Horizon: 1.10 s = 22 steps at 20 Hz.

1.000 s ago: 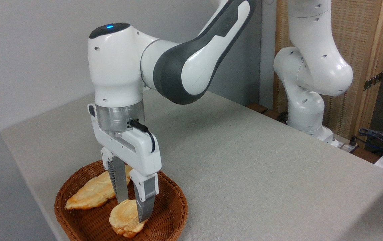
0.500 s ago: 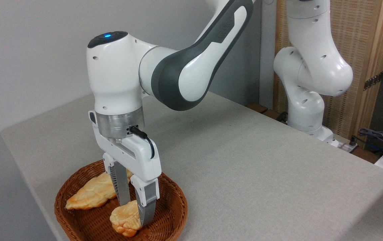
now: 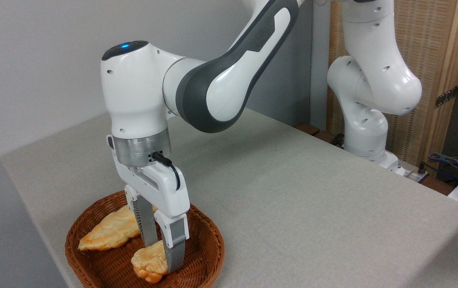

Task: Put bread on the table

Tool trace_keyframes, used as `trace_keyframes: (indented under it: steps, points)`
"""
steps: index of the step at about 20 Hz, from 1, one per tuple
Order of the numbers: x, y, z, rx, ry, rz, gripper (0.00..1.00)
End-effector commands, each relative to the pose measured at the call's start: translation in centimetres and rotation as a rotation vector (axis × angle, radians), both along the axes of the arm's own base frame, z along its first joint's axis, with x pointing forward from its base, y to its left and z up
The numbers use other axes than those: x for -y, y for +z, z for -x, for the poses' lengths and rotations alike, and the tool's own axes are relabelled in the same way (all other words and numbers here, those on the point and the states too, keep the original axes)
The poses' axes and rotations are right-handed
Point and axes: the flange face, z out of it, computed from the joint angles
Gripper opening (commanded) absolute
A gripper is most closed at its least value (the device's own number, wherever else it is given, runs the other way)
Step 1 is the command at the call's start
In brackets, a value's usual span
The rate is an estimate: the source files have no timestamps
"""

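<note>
Bread [image 3: 150,261] seemingly between open fingers [image 3: 176,256]

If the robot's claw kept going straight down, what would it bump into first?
The gripper points straight down with its fingers either side of the small bread, so the bun comes first, if it isn't touching already. Right beneath is the wicker basket. The longer loaf lies off to the side.

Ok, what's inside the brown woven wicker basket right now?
The brown woven wicker basket holds two breads: a small round golden-tan bun with the gripper straddling it, and a longer leaf-shaped loaf behind. The fingers hide part of both.
</note>
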Motion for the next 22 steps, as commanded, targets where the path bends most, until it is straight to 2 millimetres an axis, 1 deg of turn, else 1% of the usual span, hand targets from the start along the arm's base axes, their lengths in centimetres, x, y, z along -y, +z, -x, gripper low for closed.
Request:
trace_keyframes:
  steps: [1, 7, 8, 10, 12, 15, 16, 17, 20, 22]
  points:
    - [-0.2, 0.0, -0.4, 0.012, -0.004, -0.016, 0.5]
    - [-0.1, 0.2, -0.4, 0.015, -0.004, -0.015, 0.5]
    - [-0.1, 0.7, -0.3, 0.022, -0.003, -0.013, 0.5]
    - [0.1, 2.3, -0.1, 0.048, 0.002, -0.001, 0.51]
    - [0.2, 4.7, 0.4, 0.082, 0.007, 0.008, 0.51]
    - [0.3, 7.5, 1.8, 0.089, 0.018, 0.034, 0.53]
    - [0.2, 7.9, 2.4, 0.058, 0.023, 0.043, 0.56]
    - [0.2, 8.4, 3.0, 0.035, 0.025, 0.047, 0.57]
    - [0.2, 9.3, 5.1, -0.043, 0.034, 0.052, 0.57]
    - [0.4, 9.4, 6.8, -0.117, 0.041, 0.079, 0.57]
